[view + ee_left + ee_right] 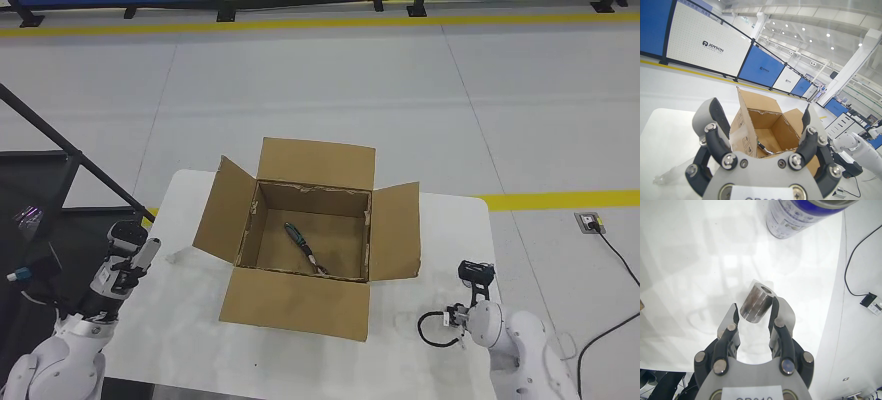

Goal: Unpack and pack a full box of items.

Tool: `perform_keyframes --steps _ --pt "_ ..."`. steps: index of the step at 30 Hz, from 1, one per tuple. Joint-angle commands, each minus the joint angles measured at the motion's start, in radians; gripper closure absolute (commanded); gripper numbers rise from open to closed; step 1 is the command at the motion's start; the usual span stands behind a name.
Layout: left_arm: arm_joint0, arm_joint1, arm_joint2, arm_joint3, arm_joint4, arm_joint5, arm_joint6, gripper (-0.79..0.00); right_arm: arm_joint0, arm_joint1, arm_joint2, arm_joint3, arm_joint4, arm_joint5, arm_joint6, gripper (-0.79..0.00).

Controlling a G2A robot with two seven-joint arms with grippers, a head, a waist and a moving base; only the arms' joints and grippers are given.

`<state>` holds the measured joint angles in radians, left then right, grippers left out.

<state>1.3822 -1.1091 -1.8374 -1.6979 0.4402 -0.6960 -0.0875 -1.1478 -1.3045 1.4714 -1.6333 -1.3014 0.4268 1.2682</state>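
Metal cylinder [757, 304], between spread fingers [773, 311] of right pincer [755, 302]

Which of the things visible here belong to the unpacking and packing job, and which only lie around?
Job: cardboard box; slim tool inside it; metal sleeve between the fingers of the right hand; blue can.
Lying about: crumpled clear plastic on the table; floor power box.

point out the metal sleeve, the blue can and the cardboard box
metal sleeve [756, 306], right wrist view, its curved side
blue can [789, 220], right wrist view, its printed wall
cardboard box [295, 305], top view, its near flap
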Motion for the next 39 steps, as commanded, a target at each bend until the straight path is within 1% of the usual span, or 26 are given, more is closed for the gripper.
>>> perform_keyframes --steps 1,6,8,10,11,15,18,20,23,27,31,33,36,39 --pt "0.001 0.000 -0.002 0.001 -0.001 0.000 0.002 -0.785 0.010 -0.001 -0.005 0.021 0.000 0.006 -0.002 -0.388" --pt "0.003 0.001 -0.004 0.002 -0.001 0.003 0.005 -0.785 0.031 -0.004 -0.015 0.058 0.000 0.012 -0.004 -0.369" --pt "0.003 0.001 -0.004 0.002 -0.001 0.004 0.006 -0.785 0.035 -0.005 -0.016 0.063 0.003 0.011 -0.007 -0.268" --pt "0.004 0.002 -0.003 0.001 -0.001 0.005 0.005 -0.785 0.032 -0.005 -0.013 0.054 0.012 0.010 -0.014 -0.123" --pt "0.004 0.002 -0.003 0.001 -0.001 0.005 0.005 -0.785 0.028 -0.005 -0.009 0.042 0.019 0.006 -0.018 0.000" --pt "0.003 0.002 0.000 -0.001 0.000 0.007 0.005 -0.785 -0.008 -0.002 0.019 -0.041 0.059 -0.020 -0.030 0.000" --pt "0.002 0.003 0.003 -0.004 0.001 0.009 0.004 -0.785 -0.054 0.001 0.050 -0.162 0.097 -0.060 -0.062 0.000" --pt "0.001 0.003 0.004 -0.007 0.001 0.010 0.003 -0.785 -0.095 0.003 0.061 -0.266 0.122 -0.103 -0.108 0.000" --pt "0.001 0.004 0.007 -0.013 0.006 0.012 0.000 -0.785 -0.139 0.004 0.066 -0.409 0.129 -0.124 -0.183 0.000" --pt "0.006 0.004 0.005 -0.019 0.006 0.012 0.003 -0.785 -0.144 0.000 0.018 -0.550 0.107 -0.133 -0.279 0.000" --pt "0.020 0.005 -0.007 -0.026 0.009 0.014 0.012 -0.785 -0.095 -0.006 -0.077 -0.632 0.088 -0.162 -0.392 0.000" --pt "0.028 0.005 -0.015 -0.030 0.007 0.017 0.020 -0.785 -0.050 -0.011 -0.134 -0.622 0.078 -0.184 -0.427 0.000" --pt "0.042 0.005 -0.028 -0.038 0.004 0.017 0.034 -0.785 0.052 -0.024 -0.242 -0.560 0.087 -0.191 -0.463 0.000" --pt "0.060 0.004 -0.044 -0.043 0.004 0.020 0.048 -0.785 0.182 -0.046 -0.348 -0.437 0.135 -0.181 -0.486 0.000"
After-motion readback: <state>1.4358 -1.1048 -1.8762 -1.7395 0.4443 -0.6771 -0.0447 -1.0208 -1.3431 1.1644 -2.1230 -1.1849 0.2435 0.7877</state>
